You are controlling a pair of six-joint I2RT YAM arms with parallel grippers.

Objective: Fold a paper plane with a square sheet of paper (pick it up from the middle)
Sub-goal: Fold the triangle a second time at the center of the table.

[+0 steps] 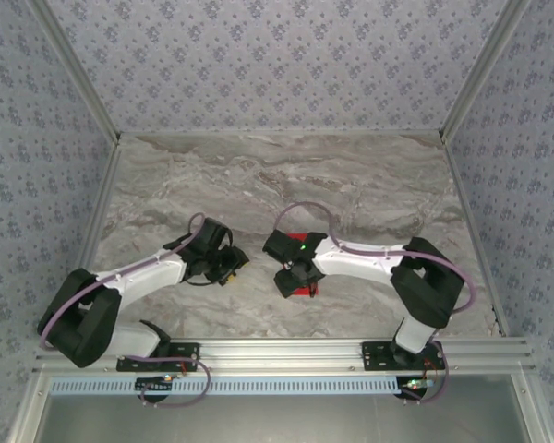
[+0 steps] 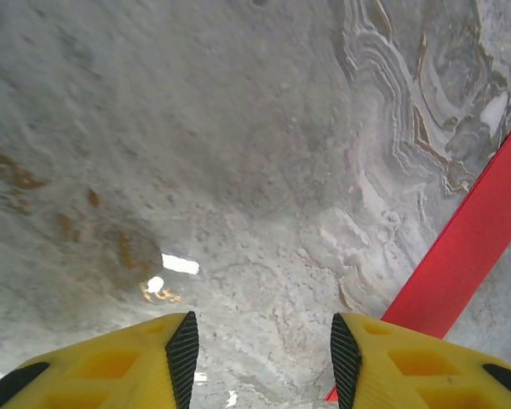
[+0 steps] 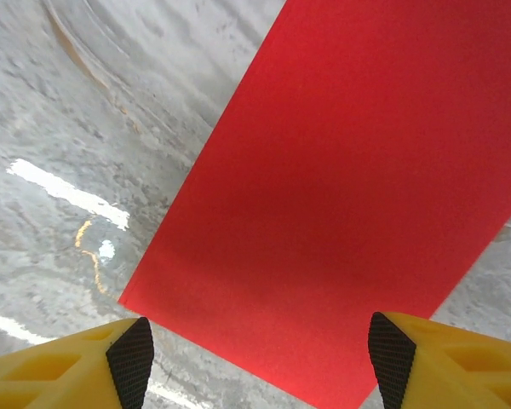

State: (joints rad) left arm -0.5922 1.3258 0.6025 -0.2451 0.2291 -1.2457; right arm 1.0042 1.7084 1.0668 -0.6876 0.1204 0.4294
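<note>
The square sheet of paper (image 3: 341,196) is bright red and lies flat on the marble table, seen close below in the right wrist view. My right gripper (image 3: 255,362) hangs open just above its near edge, with nothing between the fingers. From above, the right gripper (image 1: 295,277) covers most of the red sheet (image 1: 305,292). My left gripper (image 2: 260,354) is open over bare marble, and a strip of the red sheet (image 2: 460,256) shows at its right. In the top view the left gripper (image 1: 229,269) sits just left of the paper.
The marble table (image 1: 286,175) is boxed in by patterned walls at the back and both sides. An aluminium rail (image 1: 286,351) runs along the near edge by the arm bases.
</note>
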